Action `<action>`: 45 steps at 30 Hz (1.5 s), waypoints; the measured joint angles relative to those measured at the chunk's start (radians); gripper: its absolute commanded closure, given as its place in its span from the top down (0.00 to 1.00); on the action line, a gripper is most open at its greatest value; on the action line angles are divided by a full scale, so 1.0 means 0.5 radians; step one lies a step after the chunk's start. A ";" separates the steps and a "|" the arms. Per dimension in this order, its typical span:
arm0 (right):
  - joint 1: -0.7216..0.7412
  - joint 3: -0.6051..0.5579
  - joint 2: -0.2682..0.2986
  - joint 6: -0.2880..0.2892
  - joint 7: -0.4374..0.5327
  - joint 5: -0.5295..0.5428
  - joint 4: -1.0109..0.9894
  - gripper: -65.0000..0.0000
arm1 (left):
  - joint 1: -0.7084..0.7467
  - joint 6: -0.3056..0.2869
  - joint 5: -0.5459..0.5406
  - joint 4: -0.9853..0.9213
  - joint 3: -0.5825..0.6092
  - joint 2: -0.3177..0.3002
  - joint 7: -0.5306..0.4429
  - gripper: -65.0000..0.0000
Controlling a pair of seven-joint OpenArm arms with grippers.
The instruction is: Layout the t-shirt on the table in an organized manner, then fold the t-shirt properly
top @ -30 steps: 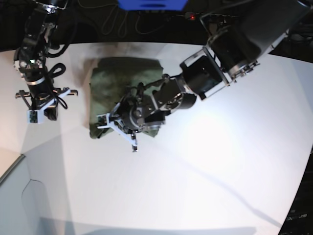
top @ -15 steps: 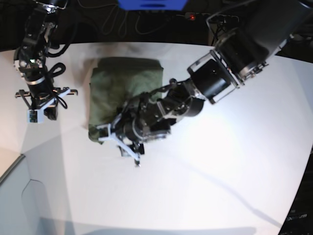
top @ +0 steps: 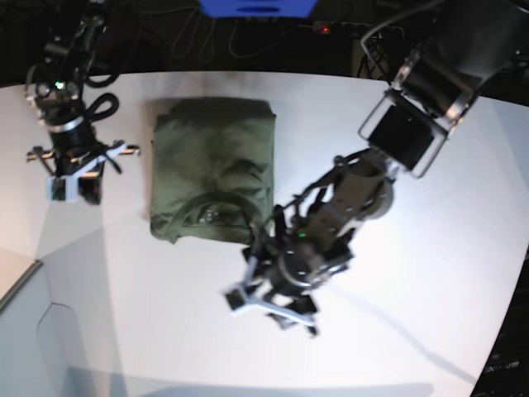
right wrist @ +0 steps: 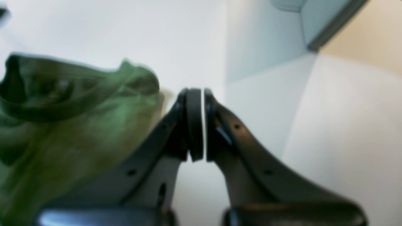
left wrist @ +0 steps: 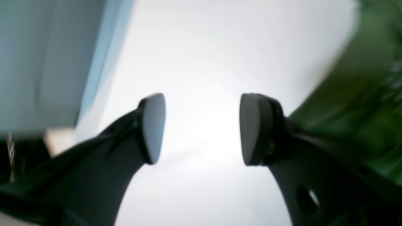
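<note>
The olive green t-shirt (top: 213,165) lies folded into a neat rectangle on the white table (top: 413,273), its collar showing near the front edge of the bundle. My left gripper (top: 277,313) hovers just off the shirt's front right corner. In the left wrist view this gripper (left wrist: 201,128) is open with only bare table between its fingers, and the t-shirt (left wrist: 361,94) is blurred at the right. My right gripper (top: 76,188) is at the shirt's left, apart from it. The right wrist view shows that gripper (right wrist: 199,125) shut and empty, with the t-shirt (right wrist: 62,131) beside it.
A pale step or lower panel (top: 33,331) sits at the table's front left corner. Dark cables and a blue object (top: 256,8) lie beyond the far edge. The left arm's bulky links (top: 405,124) stretch across the right half of the table.
My left gripper opened and let go of the shirt, then drew back toward the front of the table. The shirt now lies flat and uncovered. The right arm shifted only slightly.
</note>
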 measured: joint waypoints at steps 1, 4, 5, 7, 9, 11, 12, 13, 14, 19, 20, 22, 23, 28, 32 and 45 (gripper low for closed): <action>-0.040 -0.032 -0.033 -0.001 0.000 0.003 0.022 0.00 | 0.057 0.003 -0.002 0.095 -0.112 -0.027 0.040 0.55; -0.124 -0.163 -0.082 -0.001 0.001 0.002 0.040 0.00 | 0.251 -0.008 -0.010 0.430 -0.452 -0.101 0.225 0.55; -0.152 -0.224 -0.087 -0.002 0.002 0.003 0.040 0.00 | 0.320 0.005 0.001 0.532 -0.588 -0.127 0.286 0.55; -0.204 -0.325 -0.089 -0.001 0.002 0.007 0.040 0.00 | 0.453 0.002 -0.002 0.719 -0.850 -0.156 0.358 0.55; -0.249 -0.416 -0.089 -0.002 0.005 0.006 0.038 0.00 | 0.597 0.008 0.014 0.877 -1.125 -0.163 0.410 0.53; -0.264 -0.464 -0.085 -0.002 0.002 0.008 0.035 0.00 | 0.745 0.001 -0.016 0.990 -1.368 -0.140 0.417 0.49; -0.256 -0.478 -0.078 -0.002 0.027 0.019 0.002 0.00 | 0.822 0.002 -0.005 1.022 -1.486 -0.130 0.426 0.46; -0.240 -0.483 -0.072 -0.002 0.033 0.021 -0.045 0.00 | 0.894 0.002 -0.004 1.040 -1.588 -0.127 0.446 0.44; -0.229 -0.483 -0.067 -0.002 0.034 0.018 -0.101 0.00 | 0.968 0.001 -0.014 1.065 -1.691 -0.121 0.453 0.40; -0.148 -0.481 -0.003 -0.002 0.019 0.017 -0.397 0.00 | 1.319 0.002 -0.015 1.135 -2.090 -0.106 0.436 0.28; -0.146 -0.478 0.012 -0.002 0.030 0.015 -0.445 0.00 | 1.373 -0.001 0.000 1.131 -2.171 -0.081 0.441 0.25; -0.150 -0.478 0.027 -0.003 0.058 0.024 -0.514 0.00 | 1.455 -0.002 -0.005 1.122 -2.335 -0.026 0.440 0.20; -0.153 -0.478 0.027 -0.002 0.090 0.026 -0.546 0.00 | 1.482 0.001 -0.006 1.122 -2.396 0.002 0.436 0.19; -0.261 -0.394 0.000 0.000 0.283 0.013 -0.373 0.00 | 1.657 -0.001 -0.015 1.126 -2.571 0.137 0.423 0.00; -0.494 -0.205 -0.053 0.000 0.474 0.275 -0.091 0.00 | 1.849 -0.001 -0.008 1.135 -2.630 0.273 0.426 0.00; -1.040 -0.079 -0.037 -0.002 0.529 0.397 -0.400 0.00 | 2.076 0.007 -0.014 0.487 -2.470 0.533 0.077 0.00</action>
